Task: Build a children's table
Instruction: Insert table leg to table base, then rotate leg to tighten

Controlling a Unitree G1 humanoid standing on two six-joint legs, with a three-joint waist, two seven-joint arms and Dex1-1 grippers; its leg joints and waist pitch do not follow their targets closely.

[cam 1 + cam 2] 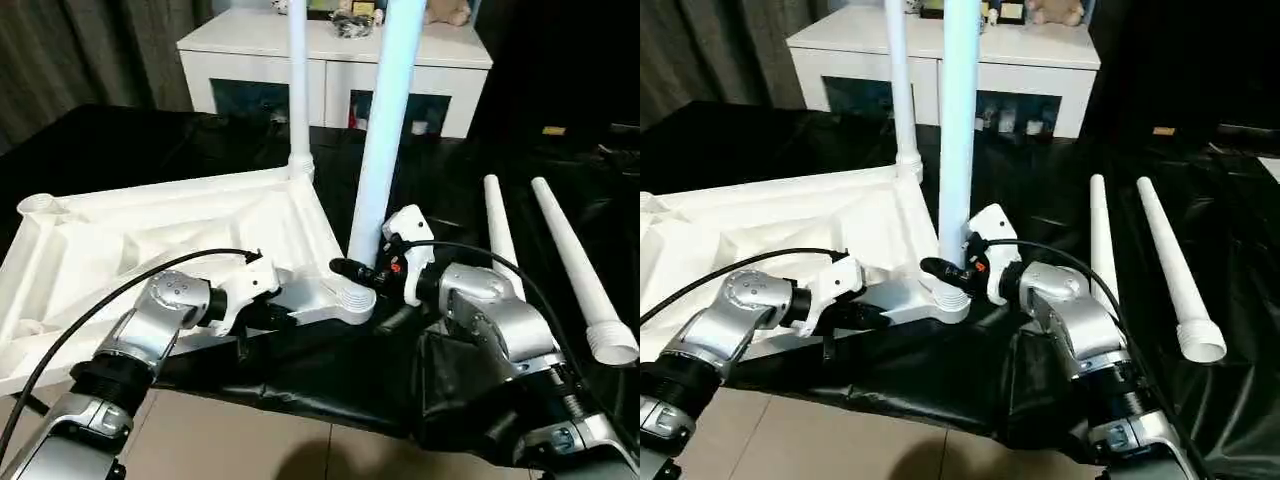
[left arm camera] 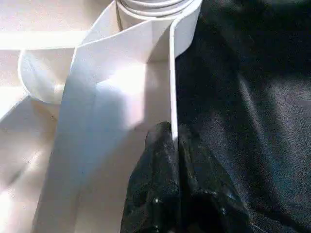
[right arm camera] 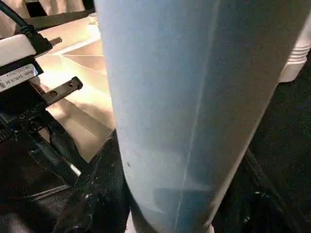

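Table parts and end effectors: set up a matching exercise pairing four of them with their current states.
Column one:
1. left end effector
2. right end effector
3. far leg
4. two loose legs

Column two:
A. lying flat on the black cloth
B. standing upright in the far corner socket
C. pinching the tabletop's thin edge wall
D. closed around the near upright leg's base

Pairs: 1-C, 2-D, 3-B, 4-A

Both silver forearms reaching inward, left gripper (image 1: pixel 292 318) jaws pinched closed, right gripper (image 1: pixel 352 270) jaws clasped half-wide

White cabinet (image 1: pixel 340 60) behind black-covered table (image 1: pixel 120 145), grey curtains (image 1: pixel 90 50), tiled floor (image 1: pixel 200 440).
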